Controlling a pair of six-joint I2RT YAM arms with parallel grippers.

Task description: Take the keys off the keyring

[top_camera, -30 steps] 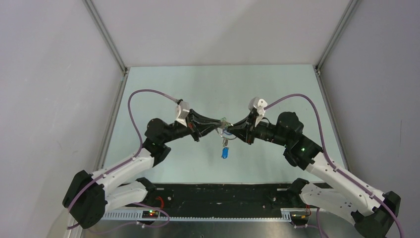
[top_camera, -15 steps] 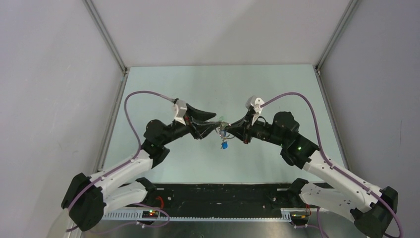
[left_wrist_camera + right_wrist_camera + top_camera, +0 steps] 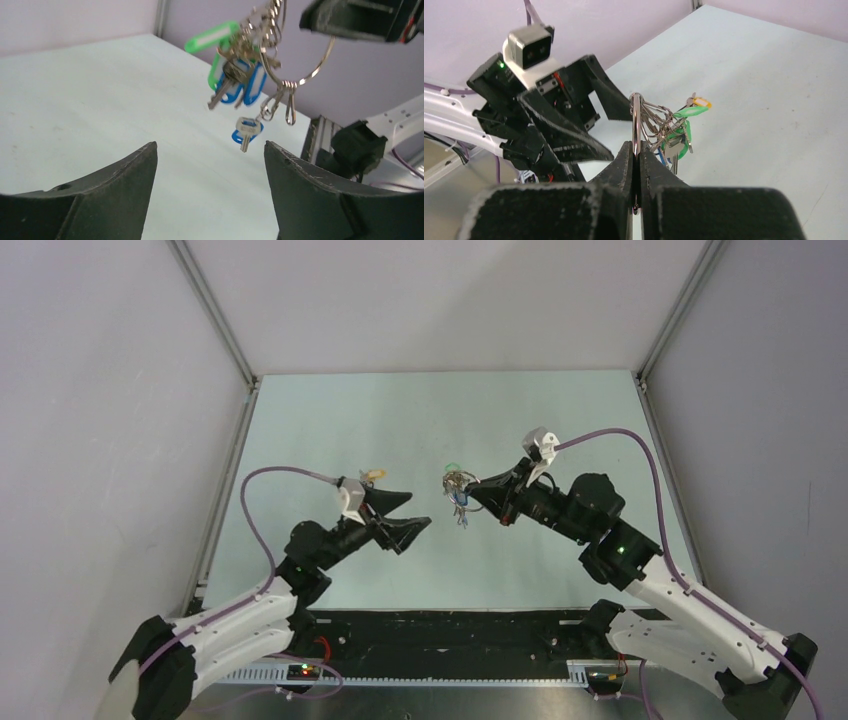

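Observation:
My right gripper (image 3: 636,150) is shut on the thin silver keyring (image 3: 636,120), which it holds edge-on above the table. The keys (image 3: 676,137), with green and blue heads, hang in a bunch from small loops on the ring. In the left wrist view the keyring (image 3: 320,65) curves under the right gripper, the keys (image 3: 235,82) cluster below it, and one blue-headed key (image 3: 246,131) dangles lowest. My left gripper (image 3: 210,145) is open with nothing between its fingers. In the top view the left gripper (image 3: 415,510) sits left of and below the keys (image 3: 460,502).
A small yellow-tagged piece (image 3: 375,474) lies on the pale green table (image 3: 330,420), just behind the left wrist. Metal frame rails run along both side edges, and a black strip crosses the front by the arm bases.
My left gripper has opened, let go of the bunch and drawn back down-left. The right gripper has kept the keyring and barely moved.

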